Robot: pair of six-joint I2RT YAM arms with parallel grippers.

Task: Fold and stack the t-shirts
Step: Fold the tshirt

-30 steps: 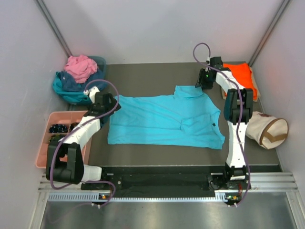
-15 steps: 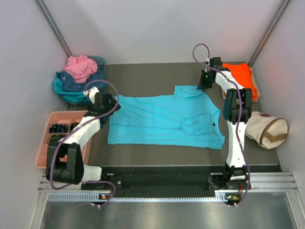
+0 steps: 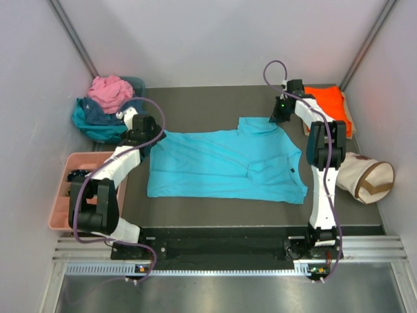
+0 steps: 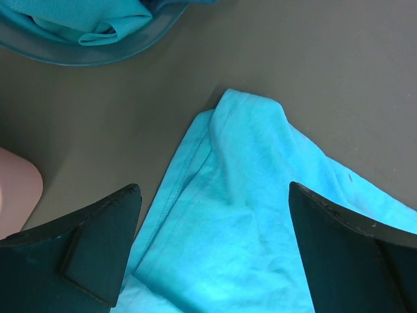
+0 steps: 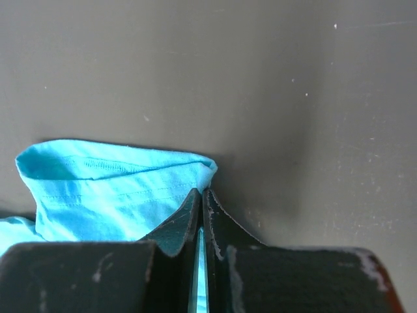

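Note:
A bright turquoise t-shirt lies spread flat on the dark mat. My right gripper is at its far right sleeve and shut on a fold of that turquoise cloth; in the right wrist view the gripper has a strip of cloth showing between its closed fingers. My left gripper hovers open over the shirt's far left corner, and in its own wrist view the gripper has nothing between its fingers. A folded orange t-shirt lies at the far right. Pink, navy and teal t-shirts are heaped at the far left.
The heap sits in a teal basket just beyond the left gripper. A pink tray with small dark items stands at the left edge. A cream canvas bag with a brown strap lies at the right, beside the right arm.
My left gripper has moved away from the bases toward the shirt's far left corner, still open. The right gripper stays at the far right sleeve.

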